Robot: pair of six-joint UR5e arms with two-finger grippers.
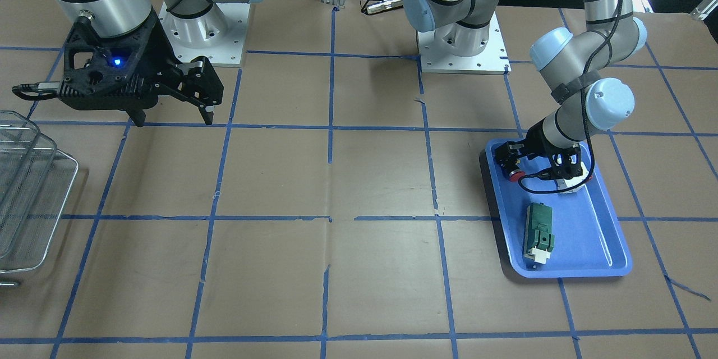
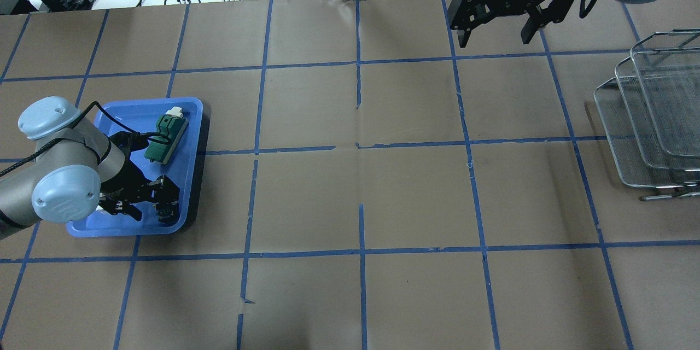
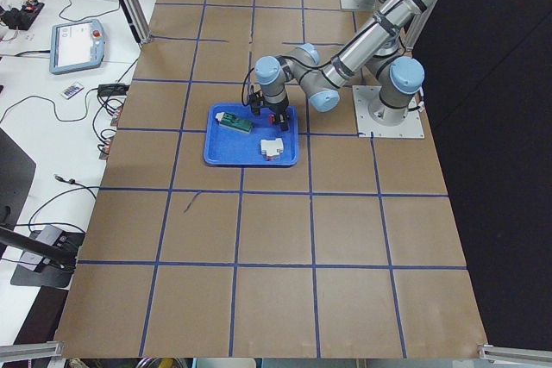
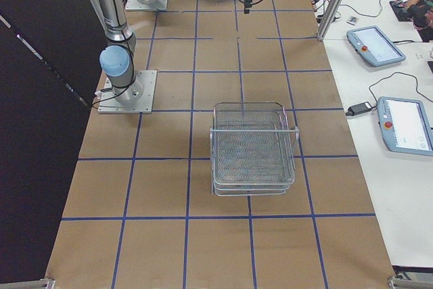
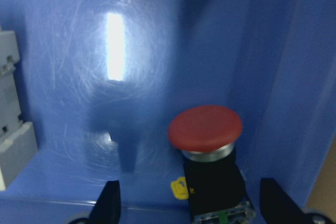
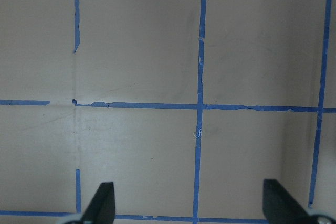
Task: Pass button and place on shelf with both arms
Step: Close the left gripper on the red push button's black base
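The button [image 5: 206, 127], red cap on a black body, lies on its side in the corner of the blue tray [image 1: 594, 235]. My left gripper [image 5: 191, 205] is low in the tray and open, one finger on each side of the button without touching it. From the front, the red cap [image 1: 516, 175] shows just under the left gripper [image 1: 511, 164]. From overhead, the left gripper [image 2: 164, 203] hides part of the button. My right gripper [image 2: 495, 38] is open and empty, high over bare table, near the wire shelf [image 2: 651, 120].
A green block [image 1: 538, 230] and a white breaker [image 1: 578, 179] also lie in the tray; the breaker [image 5: 10, 119] is at the left edge of the left wrist view. The tray wall is close beside the button. The shelf [image 1: 28, 190] stands at the table's end on the robot's right.
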